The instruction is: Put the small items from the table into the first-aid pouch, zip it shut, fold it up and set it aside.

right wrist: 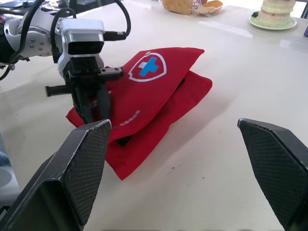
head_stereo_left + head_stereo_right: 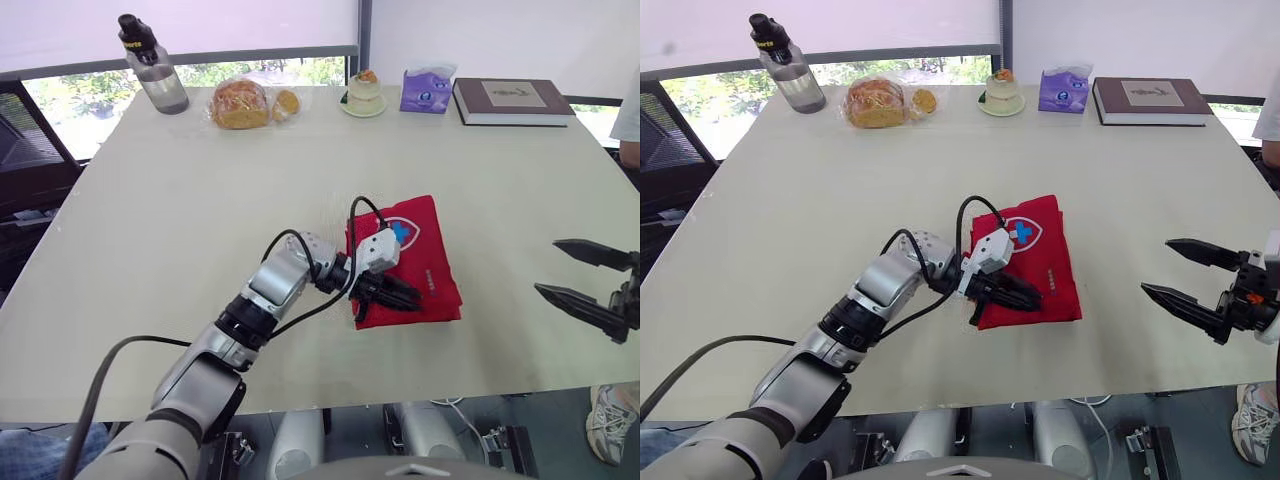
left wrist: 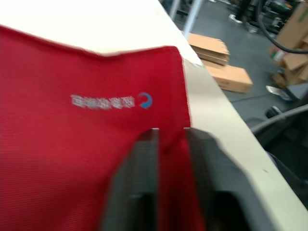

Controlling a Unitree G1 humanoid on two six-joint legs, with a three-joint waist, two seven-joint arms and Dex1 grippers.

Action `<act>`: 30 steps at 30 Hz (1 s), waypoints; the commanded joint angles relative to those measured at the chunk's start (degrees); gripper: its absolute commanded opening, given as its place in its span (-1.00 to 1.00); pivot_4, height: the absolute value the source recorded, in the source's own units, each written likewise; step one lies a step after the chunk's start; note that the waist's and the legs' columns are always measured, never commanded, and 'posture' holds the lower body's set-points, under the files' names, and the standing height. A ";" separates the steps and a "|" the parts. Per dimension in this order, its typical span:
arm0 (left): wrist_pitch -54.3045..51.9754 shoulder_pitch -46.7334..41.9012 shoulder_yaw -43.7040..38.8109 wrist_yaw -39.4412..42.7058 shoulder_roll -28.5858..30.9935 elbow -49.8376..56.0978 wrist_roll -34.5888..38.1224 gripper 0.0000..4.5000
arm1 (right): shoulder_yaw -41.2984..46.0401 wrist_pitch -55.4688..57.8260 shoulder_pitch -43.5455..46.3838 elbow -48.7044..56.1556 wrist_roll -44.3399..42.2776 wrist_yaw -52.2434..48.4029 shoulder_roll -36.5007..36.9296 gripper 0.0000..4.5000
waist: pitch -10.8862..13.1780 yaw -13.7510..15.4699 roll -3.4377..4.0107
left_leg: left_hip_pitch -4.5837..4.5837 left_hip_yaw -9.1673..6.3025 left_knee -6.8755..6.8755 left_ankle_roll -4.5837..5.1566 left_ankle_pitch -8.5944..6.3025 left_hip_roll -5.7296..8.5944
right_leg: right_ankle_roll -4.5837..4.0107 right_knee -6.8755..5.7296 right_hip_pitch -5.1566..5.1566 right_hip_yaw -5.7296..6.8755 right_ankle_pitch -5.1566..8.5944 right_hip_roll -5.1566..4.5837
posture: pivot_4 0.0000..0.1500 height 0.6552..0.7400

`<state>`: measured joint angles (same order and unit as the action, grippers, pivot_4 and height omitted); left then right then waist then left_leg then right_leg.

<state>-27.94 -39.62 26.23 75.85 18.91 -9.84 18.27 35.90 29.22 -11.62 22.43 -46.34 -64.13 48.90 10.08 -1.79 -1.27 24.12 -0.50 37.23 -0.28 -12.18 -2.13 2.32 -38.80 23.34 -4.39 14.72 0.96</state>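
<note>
Along the far edge of the surface (image 2: 200,220) stand a bottle (image 2: 150,65), a bag of bread (image 2: 240,104), a small cake on a plate (image 2: 364,95), a tissue pack (image 2: 428,90) and a book (image 2: 512,101), none of them part of the job. Nearer, the left tool (image 2: 408,297) reaches in from the left and sits on the front edge of the red first-aid pouch (image 2: 425,240), which lies near the middle of the surface. In the left wrist view its fingers (image 3: 144,183) are drawn nearly together with red cloth showing between them, and it is closing on the pouch. The pouch is doubled over, the flap with the white and blue cross lying on a lower layer. From that I judge the packing and zipping done and the folding at or near its end. Off to the right, well apart from the pouch, the right tool (image 2: 546,267) hangs above the surface with its jaws spread wide and nothing in them. The next move is probably to carry or slide the folded pouch aside. That calls for a pinch that takes both layers, or the flap may fall open.
</note>
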 commanded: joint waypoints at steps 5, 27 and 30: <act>-2.68 -2.98 -7.43 -2.47 -5.38 -2.03 4.98 -0.99 | 1.94 -1.33 -0.77 1.73 -0.47 0.79 -0.08 1.00 | 0.01 -0.09 -0.01 | 0.03 -0.01 0.04 0.00 0.00 0.00 | 0.02 0.00 0.01 0.01 -0.01 0.00 | 1.00 1.00; 8.20 -1.59 8.73 -0.93 -7.47 -9.81 -13.10 -0.99 | 2.84 -0.93 -2.64 2.42 -0.91 0.43 0.52 1.00 | -0.14 0.07 0.08 | -0.33 -0.08 0.01 0.00 0.00 0.02 | -0.16 0.17 -0.41 -0.03 0.10 0.03 | 1.00 1.00; 10.06 -2.16 6.17 0.79 -8.30 -8.91 -10.83 -0.99 | 3.16 -0.89 -3.05 2.60 -1.05 0.45 0.58 1.00 | -0.13 0.00 0.08 | -0.31 -0.08 -0.01 0.01 -0.01 0.02 | -0.15 0.20 -0.40 -0.02 0.10 0.04 | 1.00 1.00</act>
<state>-17.51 -42.77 31.85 75.22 10.94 -17.63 6.58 36.15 28.65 -14.73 23.70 -46.29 -63.45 48.92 9.94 -1.79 -1.19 23.81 -0.59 37.22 -0.27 -12.19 -2.11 2.18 -38.61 22.94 -4.41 14.81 1.00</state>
